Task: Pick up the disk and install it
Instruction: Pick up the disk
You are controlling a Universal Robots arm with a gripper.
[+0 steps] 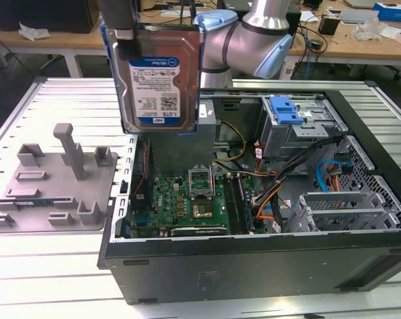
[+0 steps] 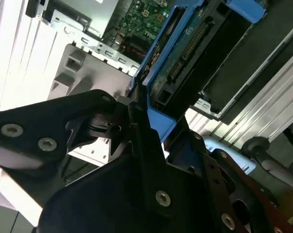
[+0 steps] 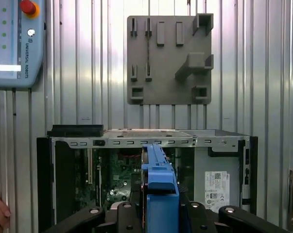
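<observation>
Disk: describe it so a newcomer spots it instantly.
Find the open computer case on the ribbed metal table. Above its edge on the exterior view's left, the gripper holds the disk upright in the air. It is silver with a white-and-blue label and blue rails, unlike the grey cage inside the case or the grey fixture beside it.

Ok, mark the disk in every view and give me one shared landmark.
Exterior view: the disk hangs label-out above the open case.
Second wrist view: the disk shows its circuit-board side, blue-railed.
First wrist view: the disk is edge-on before the open case.
Shared landmark: the green motherboard.
</observation>
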